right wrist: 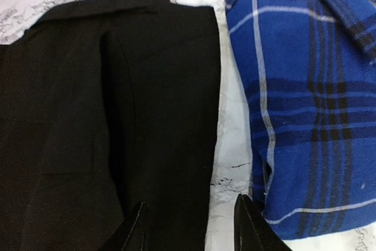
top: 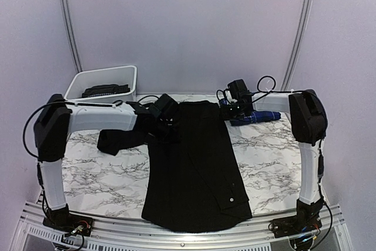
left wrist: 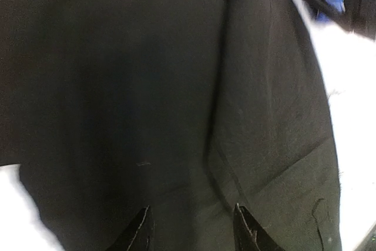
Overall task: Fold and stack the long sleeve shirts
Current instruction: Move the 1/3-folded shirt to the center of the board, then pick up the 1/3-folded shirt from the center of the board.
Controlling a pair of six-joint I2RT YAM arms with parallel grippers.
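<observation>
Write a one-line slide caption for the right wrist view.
Open right gripper above the edge of the black shirt, with the blue plaid shirt beside it across a strip of marble table.

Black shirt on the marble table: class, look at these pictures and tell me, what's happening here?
Two robot arms are working on the black shirt, which lies lengthwise on the table with one sleeve stretched out to the left. Both tools hover open at its far end: the left tool over the cloth, the right tool over its edge, beside the blue plaid shirt. Neither grips anything.
</observation>
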